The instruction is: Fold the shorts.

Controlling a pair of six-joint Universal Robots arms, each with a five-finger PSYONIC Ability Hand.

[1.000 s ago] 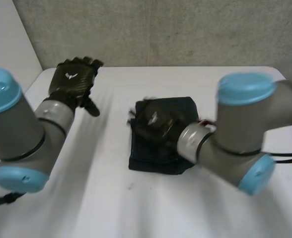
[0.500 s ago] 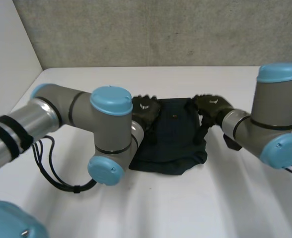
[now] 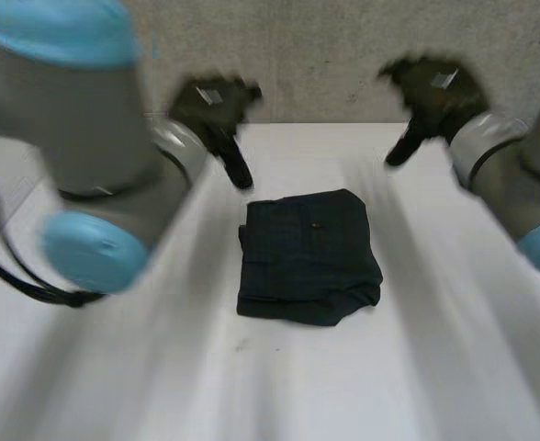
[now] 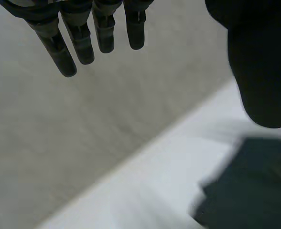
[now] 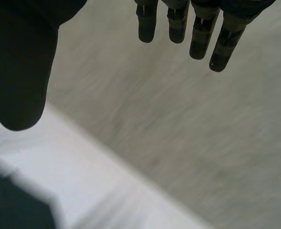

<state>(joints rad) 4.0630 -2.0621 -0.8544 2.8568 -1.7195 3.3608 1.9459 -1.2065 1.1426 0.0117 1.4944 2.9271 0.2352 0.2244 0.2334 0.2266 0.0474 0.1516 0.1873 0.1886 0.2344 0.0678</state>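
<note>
The dark shorts [image 3: 309, 258] lie folded into a compact rectangle in the middle of the white table [image 3: 389, 367]. My left hand [image 3: 217, 103] hangs in the air beyond the shorts' far left corner, fingers [image 4: 78, 40] straight and empty. Beyond the far right corner my right hand [image 3: 433, 92] is raised too, its fingers [image 5: 198, 33] straight with nothing in them. Neither hand touches the cloth. A corner of the shorts [image 4: 250, 191] shows under the left thumb, and another dark corner of the shorts [image 5: 11, 202] under the right thumb.
A grey concrete wall [image 3: 325, 55] runs along the table's far edge. My left arm [image 3: 86, 156] crosses the near left of the table, my right arm [image 3: 518, 184] stands at the right edge.
Both hands have lifted off the shorts' far edge and risen toward the wall. The shorts stay folded where they were.
</note>
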